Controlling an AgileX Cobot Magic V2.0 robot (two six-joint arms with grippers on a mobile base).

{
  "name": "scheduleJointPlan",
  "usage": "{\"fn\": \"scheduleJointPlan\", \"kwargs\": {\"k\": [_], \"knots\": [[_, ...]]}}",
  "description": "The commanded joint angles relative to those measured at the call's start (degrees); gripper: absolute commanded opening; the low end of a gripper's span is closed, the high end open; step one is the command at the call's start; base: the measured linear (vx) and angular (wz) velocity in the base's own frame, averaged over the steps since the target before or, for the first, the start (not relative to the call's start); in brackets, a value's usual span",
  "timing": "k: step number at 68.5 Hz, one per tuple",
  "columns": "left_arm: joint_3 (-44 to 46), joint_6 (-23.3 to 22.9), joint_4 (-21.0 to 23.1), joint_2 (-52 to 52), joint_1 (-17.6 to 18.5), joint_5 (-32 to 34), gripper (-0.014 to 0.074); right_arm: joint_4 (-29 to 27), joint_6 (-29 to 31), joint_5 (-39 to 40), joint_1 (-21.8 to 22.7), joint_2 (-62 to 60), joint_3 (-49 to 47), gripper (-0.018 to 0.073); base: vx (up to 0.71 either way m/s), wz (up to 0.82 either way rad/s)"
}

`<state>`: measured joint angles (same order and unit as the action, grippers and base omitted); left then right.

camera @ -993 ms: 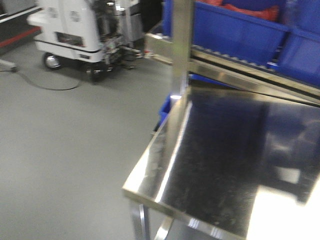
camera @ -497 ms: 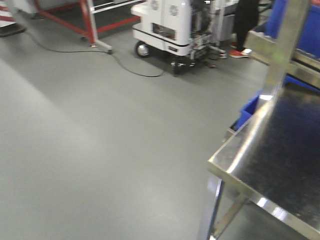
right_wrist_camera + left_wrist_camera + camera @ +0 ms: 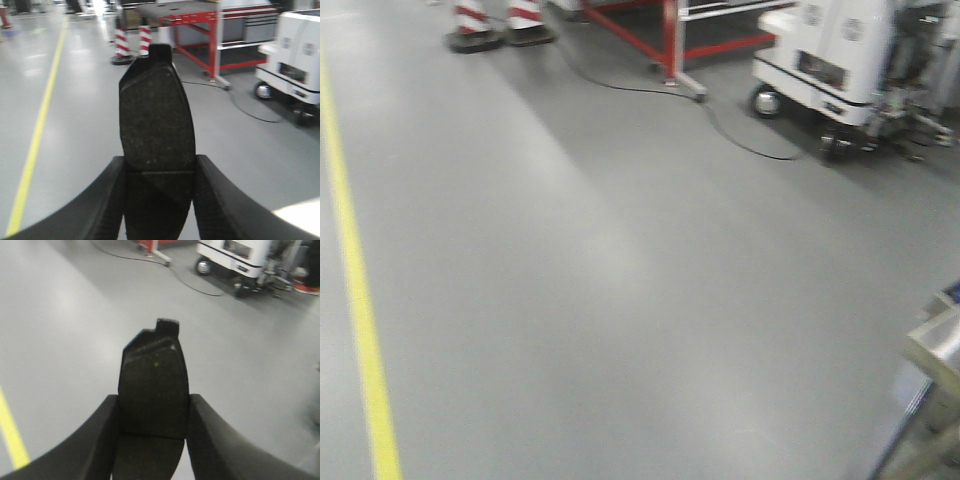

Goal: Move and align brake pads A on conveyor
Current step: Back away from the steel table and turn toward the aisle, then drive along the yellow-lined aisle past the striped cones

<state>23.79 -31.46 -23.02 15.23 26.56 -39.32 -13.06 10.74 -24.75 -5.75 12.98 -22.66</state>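
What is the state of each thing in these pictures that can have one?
left pincer: shut on the left brake pad.
left brake pad: clamped by its lower half, held over the floor.
right pincer: shut on the right brake pad.
right brake pad: clamped by its lower half, held over the floor.
conveyor: not in view.

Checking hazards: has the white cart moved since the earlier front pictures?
No. The white cart stays right of the red frame and cable; the view swung left.

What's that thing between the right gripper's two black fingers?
A dark grey brake pad, gripped by the right gripper. The right wrist view shows it.
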Motion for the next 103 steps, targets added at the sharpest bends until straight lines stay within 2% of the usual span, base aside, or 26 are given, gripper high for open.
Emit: {"fn": "scheduleJointPlan", "kwargs": {"k": [1, 26, 43, 73, 103], "knots": [[1.49, -0.58, -1.24, 0.43, 0.24, 5.04, -0.0006, -0.36, 0.39, 5.79, 0.43, 0.42, -1.65, -0.0007, -0.07, 0.85], [1.49, -0.58, -1.24, 0.31, 0.24, 5.05, -0.0006, -0.36, 0.39, 5.79, 0.43, 0.42, -1.65, -0.0007, 0.0, 0.86], [1.49, -0.58, -1.24, 0.31, 0.24, 5.05, -0.0006, -0.36, 0.39, 5.79, 0.43, 0.42, -1.65, -0.0007, 0.09, 0.47], [1.49, -0.58, -1.24, 0.31, 0.24, 5.05, -0.0006, -0.36, 0.39, 5.79, 0.43, 0.42, -1.65, -0.0007, 0.21, 0.19], [1.49, -0.58, -1.24, 0.31, 0.24, 5.05, -0.0006, -0.36, 0.39, 5.79, 0.43, 0.42, -1.65, -0.0007, 0.46, -0.08]]}}
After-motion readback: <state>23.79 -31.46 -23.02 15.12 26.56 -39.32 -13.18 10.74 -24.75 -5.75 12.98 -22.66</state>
